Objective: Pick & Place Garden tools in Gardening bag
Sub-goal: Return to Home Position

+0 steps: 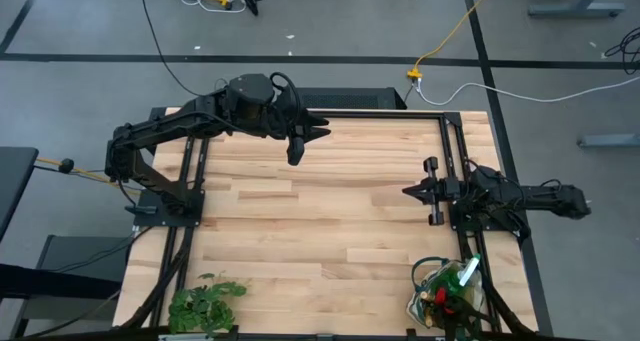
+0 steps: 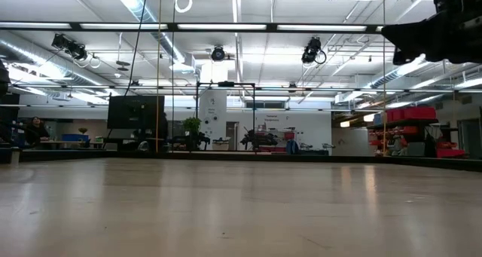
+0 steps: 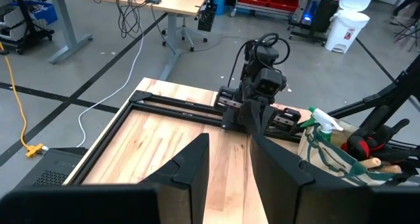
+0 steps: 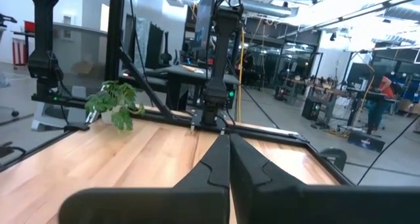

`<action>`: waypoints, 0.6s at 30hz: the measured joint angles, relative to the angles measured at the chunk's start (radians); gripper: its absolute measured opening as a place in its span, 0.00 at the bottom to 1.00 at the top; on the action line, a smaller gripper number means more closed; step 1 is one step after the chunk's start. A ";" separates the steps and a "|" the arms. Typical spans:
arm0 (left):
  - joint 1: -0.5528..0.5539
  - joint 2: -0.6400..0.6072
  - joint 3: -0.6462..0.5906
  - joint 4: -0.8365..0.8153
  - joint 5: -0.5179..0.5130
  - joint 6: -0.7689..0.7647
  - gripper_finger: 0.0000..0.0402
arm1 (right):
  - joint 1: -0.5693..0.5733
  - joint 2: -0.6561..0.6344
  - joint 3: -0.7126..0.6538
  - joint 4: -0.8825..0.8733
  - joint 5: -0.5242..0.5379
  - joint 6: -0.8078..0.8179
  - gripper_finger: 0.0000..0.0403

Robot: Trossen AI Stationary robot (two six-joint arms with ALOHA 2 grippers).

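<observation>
The gardening bag (image 1: 432, 299) stands on the table's near right corner, cream with dark green trim. Garden tools stick out of its top: a green spray bottle (image 3: 323, 123), something red (image 3: 365, 144) and a wooden handle (image 3: 386, 165). My left gripper (image 1: 298, 146) hangs open over the far middle of the table, raised, with nothing between its fingers (image 3: 230, 165). My right gripper (image 1: 412, 191) is shut and empty, raised over the table's right side and pointing toward the left (image 4: 230, 168). Both are far from the bag.
A leafy green plant bunch (image 1: 205, 301) lies at the near left corner, also in the right wrist view (image 4: 115, 102). Black frame rails (image 1: 455, 146) run along the table's edges. The wooden tabletop (image 1: 320, 231) between the arms is bare.
</observation>
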 joint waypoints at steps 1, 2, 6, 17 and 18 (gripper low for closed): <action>0.000 0.000 0.000 0.000 0.000 0.000 0.29 | 0.000 -0.009 0.000 -0.013 0.000 0.000 0.00; 0.000 0.000 0.000 0.000 0.000 0.000 0.29 | 0.000 -0.017 0.000 -0.024 0.000 0.000 0.00; 0.000 0.000 0.000 0.000 0.000 0.000 0.29 | 0.000 -0.052 0.000 -0.063 0.000 0.000 0.00; 0.000 0.000 0.000 0.000 0.000 0.000 0.29 | 0.001 -0.099 0.000 -0.122 -0.001 0.000 0.00; 0.000 0.000 0.000 0.000 0.000 0.000 0.29 | 0.001 -0.099 0.000 -0.122 0.000 0.000 0.00</action>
